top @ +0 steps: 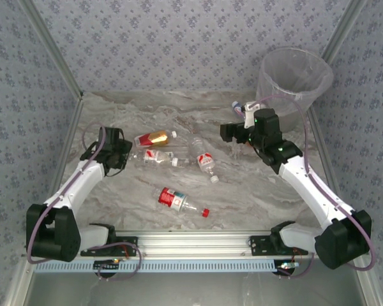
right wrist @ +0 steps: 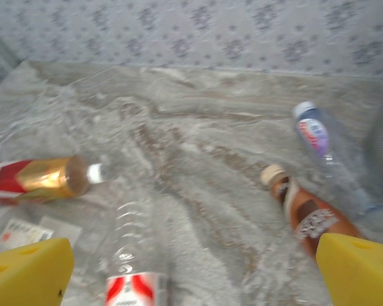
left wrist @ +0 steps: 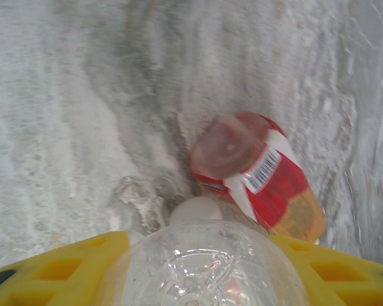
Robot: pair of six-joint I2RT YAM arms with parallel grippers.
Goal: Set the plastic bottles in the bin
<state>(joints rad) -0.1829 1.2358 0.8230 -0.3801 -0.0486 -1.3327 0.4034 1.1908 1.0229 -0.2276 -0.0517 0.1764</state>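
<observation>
Top external view: bin (top: 295,75) stands upright at the far right corner of the desk (top: 255,191), no bottle visible through its wall. Left fingers (top: 118,153) are well left of the bin, at the end of a clear bottle (top: 154,157) held up off the desk, with a red-and-white label. Left wrist view: the yellow left fingers (left wrist: 70,268) are closed on the clear bottle (left wrist: 204,268), one pressed against each side, the bottle filling the gap. Amber bottle (left wrist: 255,175) with a red label lies against or just beside the held bottle's far end; cannot tell which. From above, the amber bottle (top: 152,138) lies on its side, white cap pointing toward the bin. Second clear bottle (top: 203,156) lies nearer the bin than the held one. Red-labelled bottle (top: 174,199) with a red cap lies farthest from the bin. Blue-capped bottle (top: 236,107) lies just left of the bin. Right fingers (top: 233,132) hover near the bin, on its left. Right wrist view: right fingers (right wrist: 25,271) are spread wide, nothing between them. Brown bottle (right wrist: 309,217) and the blue-capped bottle (right wrist: 316,137) lie side by side close to the bin.
</observation>
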